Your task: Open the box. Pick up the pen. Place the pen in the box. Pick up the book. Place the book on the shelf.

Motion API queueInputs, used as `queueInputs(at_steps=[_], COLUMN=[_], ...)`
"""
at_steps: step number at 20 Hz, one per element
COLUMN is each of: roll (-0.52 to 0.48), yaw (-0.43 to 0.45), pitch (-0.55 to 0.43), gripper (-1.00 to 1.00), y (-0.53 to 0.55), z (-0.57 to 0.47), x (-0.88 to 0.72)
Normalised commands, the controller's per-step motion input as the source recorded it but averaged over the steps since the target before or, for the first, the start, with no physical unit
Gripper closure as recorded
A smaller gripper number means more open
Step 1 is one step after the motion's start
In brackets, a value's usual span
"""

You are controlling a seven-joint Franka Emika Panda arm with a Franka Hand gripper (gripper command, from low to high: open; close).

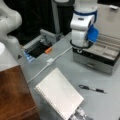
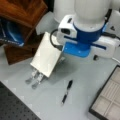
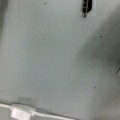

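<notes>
The box (image 1: 100, 56) stands open at a front view's right, its lid raised and its pale compartments (image 2: 108, 96) showing. The pen (image 1: 92, 88) lies on the grey table in front of the box; it shows in both front views (image 2: 67, 92), and its end sits at the wrist view's top edge (image 3: 86, 6). The white spiral-bound book (image 1: 59, 96) leans tilted on a metal stand (image 2: 35, 78). The reddish-brown shelf (image 1: 13, 92) is beside it, at a front view's left (image 2: 21, 11). The arm's white and blue wrist (image 1: 81, 32) hangs over the table beside the box. A dark fingertip of the gripper shows in a front view.
A white cable with a small block (image 1: 50, 60) runs across the table (image 3: 21, 111). An open dark tray with an orange item (image 1: 48, 50) lies behind it. Another white robot's base (image 1: 8, 22) stands at the far left.
</notes>
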Motion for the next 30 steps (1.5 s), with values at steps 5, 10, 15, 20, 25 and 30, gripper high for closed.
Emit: queueInputs(at_steps=[5, 10, 15, 20, 25, 30], roll=[-0.139, -0.104, -0.069, -0.140, -0.124, -0.108], yaw=[0.391, 0.444, 0.553, 0.465, 0.359, 0.235], pitch=[0.048, 0.018, 0.035, 0.105, 0.150, 0.201], gripper=[-1.00, -1.00, -1.00, -1.00, -1.00, -1.00], y=[-0.16, -0.05, -0.05, -0.14, -0.13, -0.11], z=[-0.21, -0.14, -0.12, -0.19, -0.25, -0.08], x=[0.16, 0.25, 0.26, 0.32, 0.44, 0.40])
